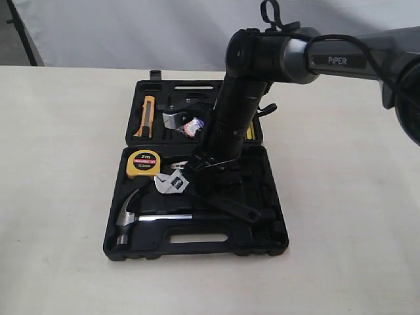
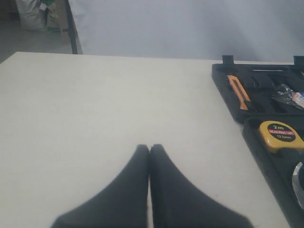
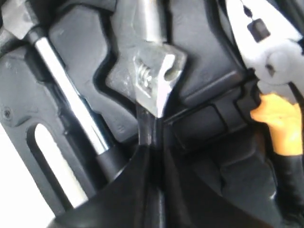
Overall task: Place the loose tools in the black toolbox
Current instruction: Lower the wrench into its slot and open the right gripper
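We see the black toolbox (image 1: pixel 276 244) lying spread flat in the middle of the exterior frame, on the pale table (image 1: pixel 59 197). The right pincer (image 1: pixel 195 167) comes down from the upper right onto the centre of the nearer half.

The adjustable wrench (image 1: pixel 172 184) is in that nearer half. Its silver head is just down and left of the pincer's tip, right of the yellow tape measure (image 1: pixel 143 163) and above the shaft of the claw hammer (image 1: pixel 131 214).

In the right wrist view the wrench head fills the upper middle. Its thin black handle runs straight down into the slit between the two dark fingers (image 3: pixel 128 190) at the bottom centre. The jaws are drawn in until only that slit is left, and they pinch the handle. We cannot tell whether the wrench rests in its recess or hangs just clear of it.

The hammer lies at the lower left of the case, with its head to the left and its shaft above the slot handle. The tape roll (image 1: pixel 192 126) sits in the farther half, just left of the arm, with an orange utility knife (image 1: pixel 146 117) further left. Orange-handled pliers (image 3: pixel 271 71) show at the right edge of the right wrist view.

The left pincer (image 2: pixel 150 148) sits at the bottom centre of its own view, over bare table. Its tips are pressed together with nothing between them, and the case is off to the right.
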